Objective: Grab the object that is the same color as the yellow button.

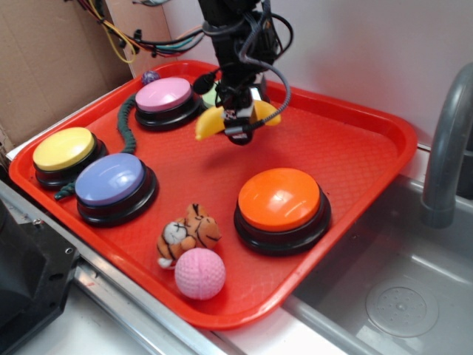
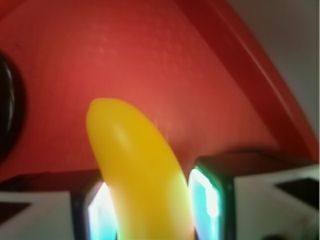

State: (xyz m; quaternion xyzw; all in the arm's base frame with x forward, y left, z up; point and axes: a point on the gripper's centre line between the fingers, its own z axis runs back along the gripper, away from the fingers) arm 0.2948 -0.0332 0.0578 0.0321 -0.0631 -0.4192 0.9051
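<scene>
The object, a glossy yellow toy banana (image 1: 209,124), is clamped crosswise in my gripper (image 1: 238,124) over the back middle of the red tray (image 1: 355,148). Its two ends stick out on either side of the jaws. In the wrist view the banana (image 2: 140,165) fills the gap between my fingers (image 2: 207,200), which press on both its sides, with red tray behind it. It seems to hang slightly above the tray floor. The yellow button (image 1: 64,148), with a domed top and black base, sits at the tray's far left.
On the tray are a pink button (image 1: 164,95), a lilac-blue button (image 1: 111,180), an orange button (image 1: 279,200), a toy tiger (image 1: 188,233), a pink ball (image 1: 199,274) and a dark green rope (image 1: 127,122). A sink (image 1: 399,296) and faucet (image 1: 447,148) lie to the right.
</scene>
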